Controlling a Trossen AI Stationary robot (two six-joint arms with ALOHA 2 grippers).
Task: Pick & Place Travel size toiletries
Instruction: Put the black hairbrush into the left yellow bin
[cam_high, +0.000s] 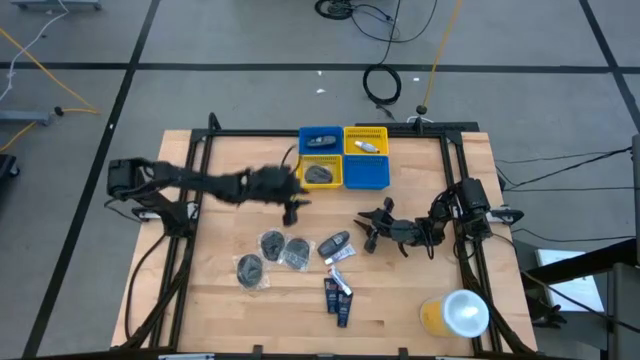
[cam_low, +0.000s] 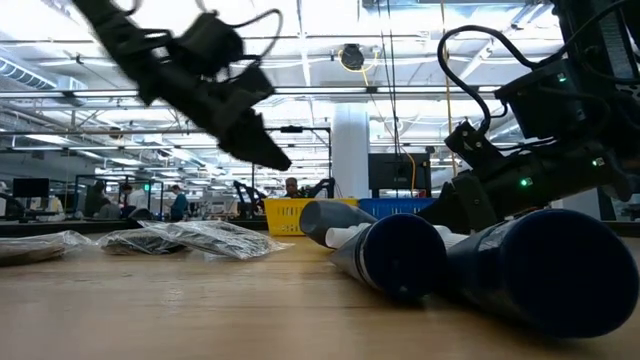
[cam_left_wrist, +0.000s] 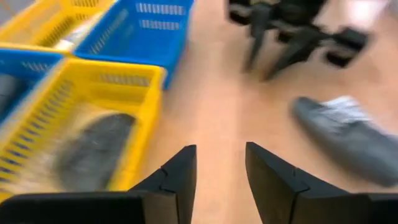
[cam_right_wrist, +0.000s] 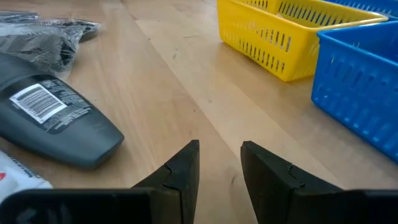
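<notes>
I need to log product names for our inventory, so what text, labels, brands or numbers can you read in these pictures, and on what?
None can be read.
Dark oval bottle: white barcode label with small print lines, too small to read.
White mini tube: a red mark at its edge, not legible.
Dark blue tubes: white patches, too small to read.
</notes>
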